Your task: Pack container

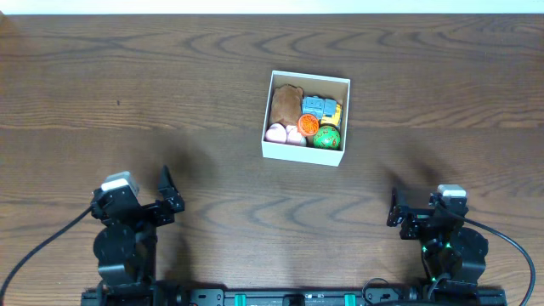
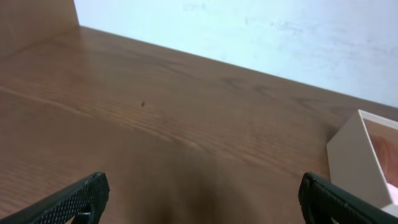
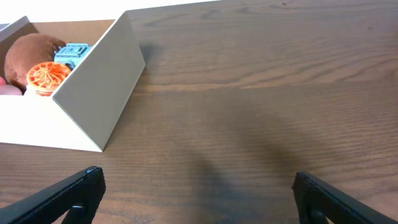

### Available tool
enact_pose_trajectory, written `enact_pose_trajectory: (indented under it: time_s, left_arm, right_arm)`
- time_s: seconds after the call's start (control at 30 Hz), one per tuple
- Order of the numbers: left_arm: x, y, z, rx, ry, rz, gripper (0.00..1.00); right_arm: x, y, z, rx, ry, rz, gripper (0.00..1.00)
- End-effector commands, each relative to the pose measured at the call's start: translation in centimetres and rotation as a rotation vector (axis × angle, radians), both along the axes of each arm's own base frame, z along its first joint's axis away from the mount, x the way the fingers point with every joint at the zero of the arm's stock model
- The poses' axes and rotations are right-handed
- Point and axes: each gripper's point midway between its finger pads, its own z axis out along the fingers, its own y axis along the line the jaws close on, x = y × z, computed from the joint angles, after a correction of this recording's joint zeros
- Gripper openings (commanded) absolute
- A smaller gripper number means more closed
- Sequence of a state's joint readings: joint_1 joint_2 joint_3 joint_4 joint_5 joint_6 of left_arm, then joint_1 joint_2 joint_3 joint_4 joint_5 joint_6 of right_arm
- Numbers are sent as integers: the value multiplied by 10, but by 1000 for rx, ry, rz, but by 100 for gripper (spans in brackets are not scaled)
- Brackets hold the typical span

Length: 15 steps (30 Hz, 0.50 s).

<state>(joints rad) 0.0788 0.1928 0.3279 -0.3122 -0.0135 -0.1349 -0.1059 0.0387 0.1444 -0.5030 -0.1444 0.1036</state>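
1. Table (image 1: pixel 170 102): dark wood grain. Overhead shows the full top. Wrist cams show strips only.

2. Container (image 1: pixel 302 154): sits centre-rear of table, slightly R of midline, well apart from both arms. Square, open top, thin white walls, tan inside, turned a little off square to the table edge. Overhead alone gives the full contents. L wrist cam catches only one white corner at frame R edge. R wrist cam shows an outer white wall plus part of the inside, upper L.

3. L gripper (image 2: pixel 200 191): near front edge, L side. Jaws spread wide, nothing btwn, bare wood under.

4. R gripper (image 3: pixel 199 183): near front edge, R side. Jaws spread wide, nothing btwn.

5. Contents, all inside the walls:
- brown plush (image 1: pixel 286 102), rear-L, also in R wrist cam.
- pink pcs (image 1: pixel 285 133), front-L, overhead mainly.
- blue toy (image 1: pixel 316 106), rear-centre.
- green ball (image 1: pixel 326 137), front-R corner, overhead only.
- orange ball (image 1: pixel 308 125), centre, touching green ball.
- yellow pc (image 1: pixel 334 113), R wall, shape unclear.
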Motion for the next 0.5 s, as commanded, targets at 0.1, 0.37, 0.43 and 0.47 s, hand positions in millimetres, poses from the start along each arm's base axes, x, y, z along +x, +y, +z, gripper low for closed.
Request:
enact_pose_trajectory:
  time_s: [0.1, 0.37, 0.43, 0.47]
  left_arm:
    - [2, 1, -13, -6, -54, 2, 98]
    - [2, 1, -33, -5, -60, 3, 98]
    - [2, 1, -37, -5, -63, 3, 98]
    - [1, 1, -38, -4, -66, 3, 98]
  right_arm:
    - [0, 2, -1, 11, -4, 1, 99]
    - [0, 2, -1, 11, -4, 1, 99]
    - [0, 2, -1, 11, -4, 1, 99]
    - [0, 2, -1, 11, -4, 1, 99]
